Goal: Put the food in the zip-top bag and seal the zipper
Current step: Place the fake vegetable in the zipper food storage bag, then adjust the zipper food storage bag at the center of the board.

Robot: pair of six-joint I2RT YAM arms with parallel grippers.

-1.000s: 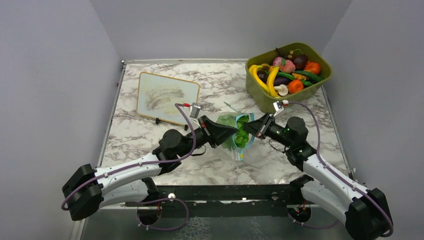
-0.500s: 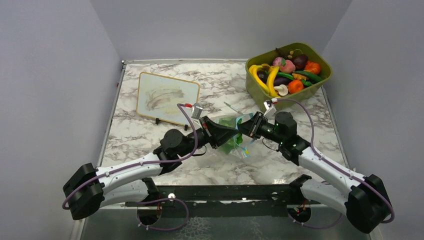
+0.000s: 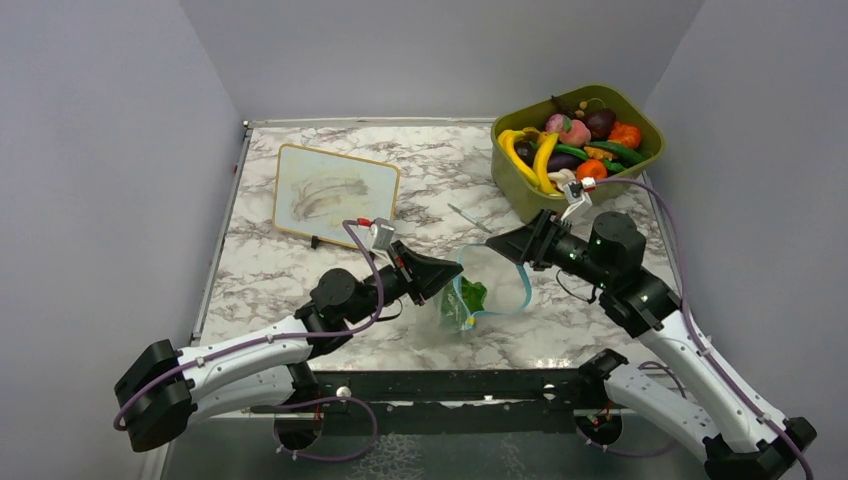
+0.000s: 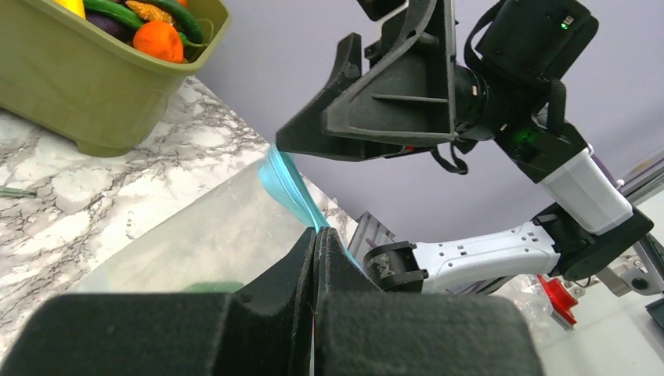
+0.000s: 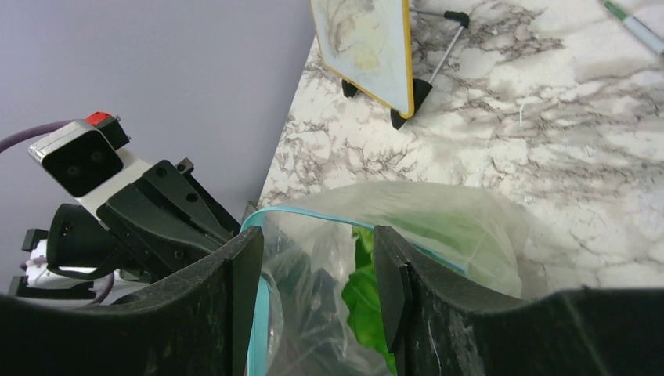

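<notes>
Item: zip-top bag (image 3: 500, 300), clear pouch, located near the middle of the marble table (image 3: 300, 270) towards its near edge, strung between the two grippers; whether its bottom rests on the marble cannot be told. Contents: one green lettuce (image 3: 470, 296), low inside and seen through the plastic in the right wrist view. Closure: zipper (image 4: 286, 184), teal strip, spread into a wide oval loop, unsealed. Left gripper (image 3: 443, 283): jaws clenched together on the near-left part of the bag's rim, the teal strip emerging right at the fingertips in its own view. Right gripper (image 3: 495, 246): at the far side of the loop, jaws standing apart with the bag's mouth between them and the strip running along one finger; released rather than pinching, as far as its wrist view shows. Further out: olive tub (image 3: 520, 195) at the far right, well apart from the bag, holding yellow bananas (image 3: 545, 155), an orange piece (image 3: 591, 170) and other produce; wood-framed board (image 3: 335, 195) at the far left. Status, judged: loading begun, one piece in; any further food is to be fetched from the tub, and pressing the zipper shut along its length is not yet done.
</notes>
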